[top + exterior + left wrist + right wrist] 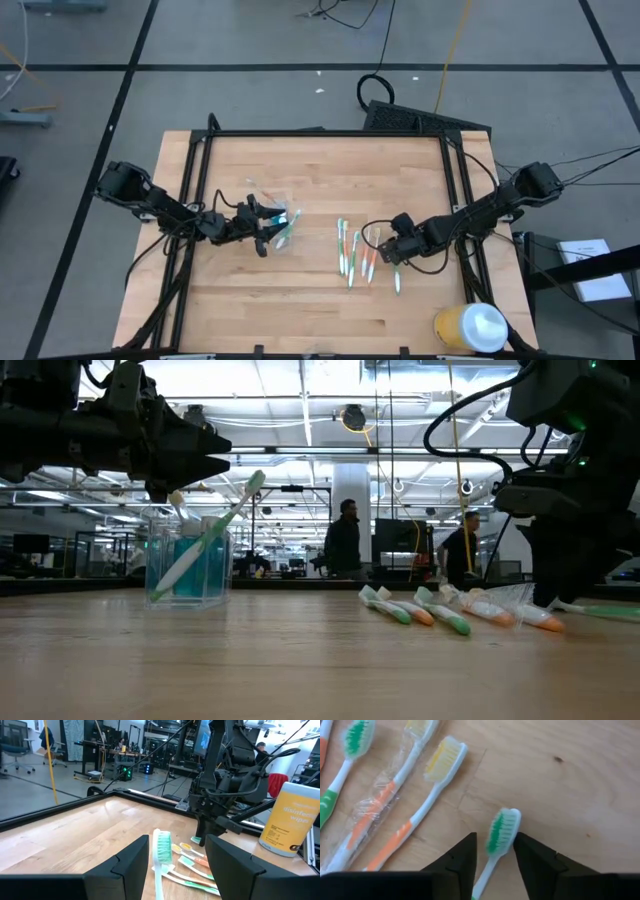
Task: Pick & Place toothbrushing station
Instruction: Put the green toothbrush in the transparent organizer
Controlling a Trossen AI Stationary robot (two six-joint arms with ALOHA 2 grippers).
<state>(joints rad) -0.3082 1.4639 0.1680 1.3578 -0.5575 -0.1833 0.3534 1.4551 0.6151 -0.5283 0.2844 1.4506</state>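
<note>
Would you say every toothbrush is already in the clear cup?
No, several toothbrushes lie flat on the table, away from the clear cup.

Only legible text: "disinfecting wipes" in pale letters on the yellow container (289, 817) at the table's edge, nothing else around it is readable.

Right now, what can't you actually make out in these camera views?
- Right gripper: fingers flank a green toothbrush; right wrist view's edge cuts off its handle, so contact is unclear.
- Clear cup: low view shows blue contents blurred through plastic; count unreadable.
- Left gripper: the toothbrush between its fingers runs off the left wrist view's edge.
</note>
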